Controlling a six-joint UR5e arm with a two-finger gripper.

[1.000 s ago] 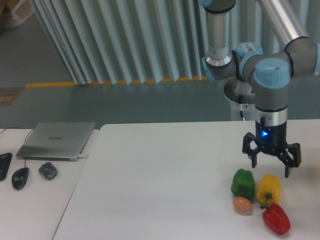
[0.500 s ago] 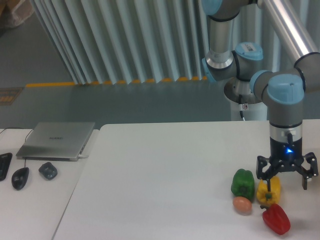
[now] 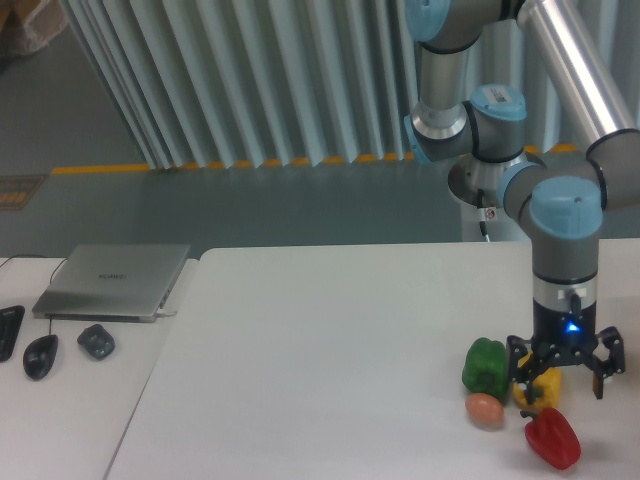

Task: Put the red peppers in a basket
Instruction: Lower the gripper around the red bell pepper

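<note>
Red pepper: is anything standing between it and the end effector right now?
Partly. The open end effector hangs low over the yellow pepper, which sits just behind the red pepper and close to it. The green pepper and small orange-brown ball lie to the side. No basket is visible.

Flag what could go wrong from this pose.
1. The open gripper hangs over the yellow bell pepper, not the glossy red bell pepper in front of it; closing here would likely grab the wrong one.
2. The green bell pepper and small orange-brown ball sit tightly alongside; fingers may knock them.
3. No basket is in view.
</note>
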